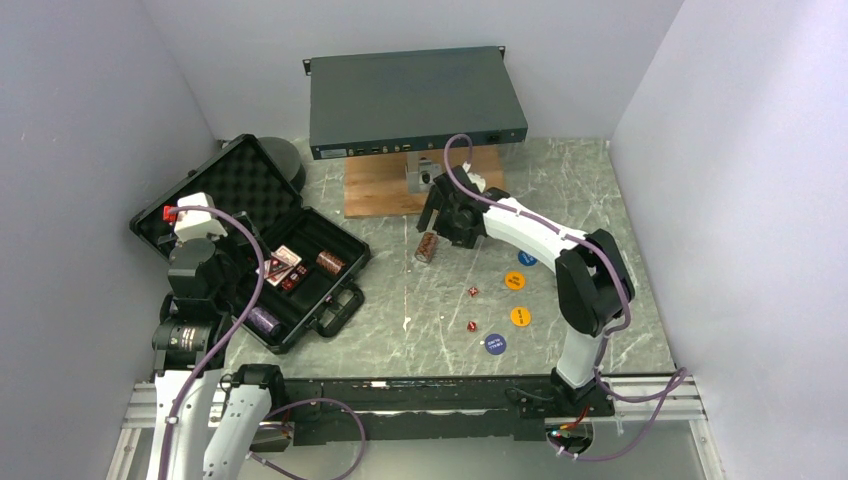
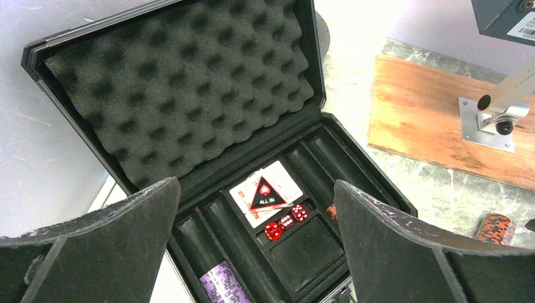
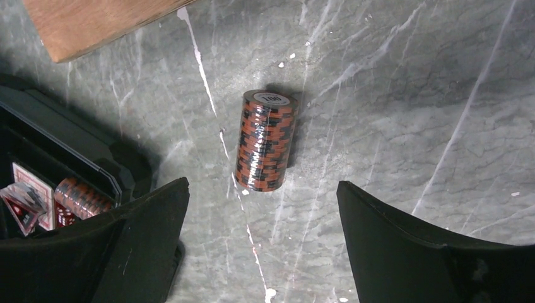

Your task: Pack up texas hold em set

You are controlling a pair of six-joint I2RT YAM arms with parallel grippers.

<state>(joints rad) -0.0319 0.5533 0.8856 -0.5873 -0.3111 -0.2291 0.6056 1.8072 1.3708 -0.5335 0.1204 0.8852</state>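
1. My right gripper [image 3: 262, 182]: jaws apart, over the orange chip roll [image 3: 266, 141], which lies on its side on the table [image 3: 410, 95] beside the case [image 3: 69, 136].
2. My left gripper [image 2: 257, 182]: jaws apart, above the open case.

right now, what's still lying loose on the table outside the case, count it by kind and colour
orange-black chip roll: 1
blue discs: 2
orange discs: 2
red dice: 2
total: 7
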